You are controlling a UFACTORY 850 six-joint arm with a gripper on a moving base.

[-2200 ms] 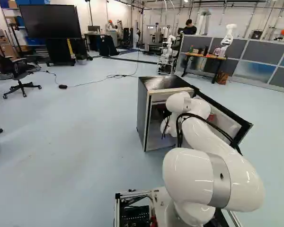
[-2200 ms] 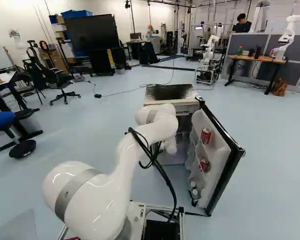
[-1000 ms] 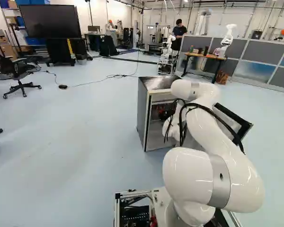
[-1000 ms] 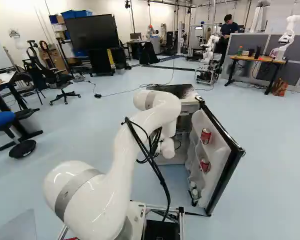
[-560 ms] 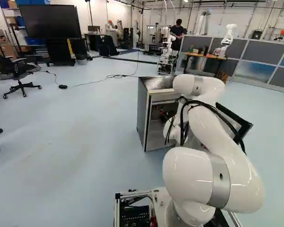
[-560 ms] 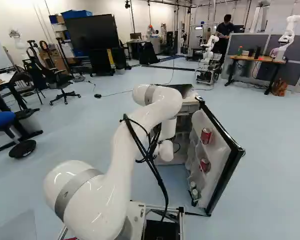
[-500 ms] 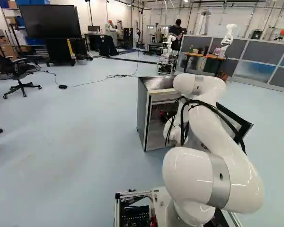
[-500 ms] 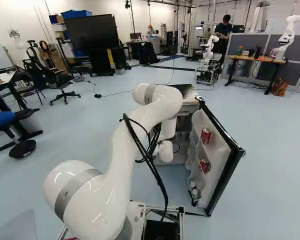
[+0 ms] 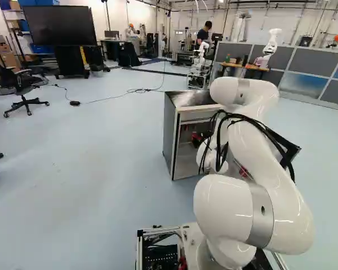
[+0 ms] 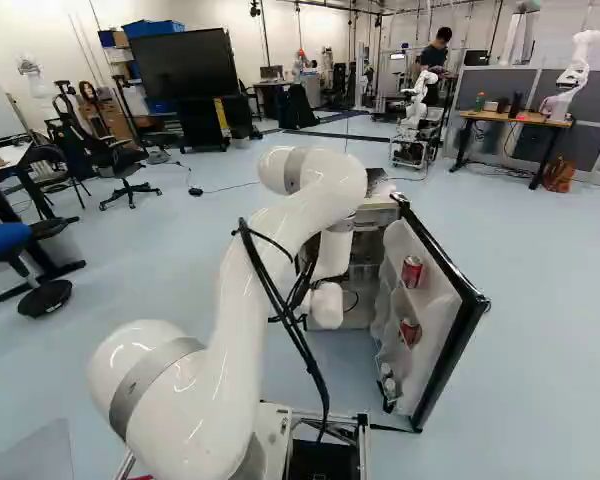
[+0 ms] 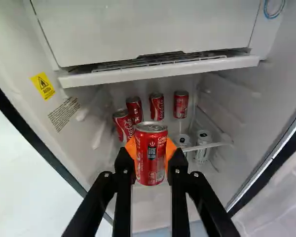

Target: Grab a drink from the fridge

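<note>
In the right base view, a large dark screen [image 10: 183, 70] is seen at the far left, and blue boxes [image 10: 152, 27] are placed near it. Below the screen, to its left, a black office chair [image 10: 125, 165] is seen; a blue stool [image 10: 0, 238] is partly cut by the left edge. At the right, a green bottle [image 10: 480, 102] is placed on a wooden desk [image 10: 520, 118], and another robot [image 10: 577, 75] is seen beside it. In the left base view, grey partitions [image 9: 307, 61] are seen behind the desk.

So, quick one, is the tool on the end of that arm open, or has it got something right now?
Tool: closed, holding a red drink can between its two orange pads.
</note>
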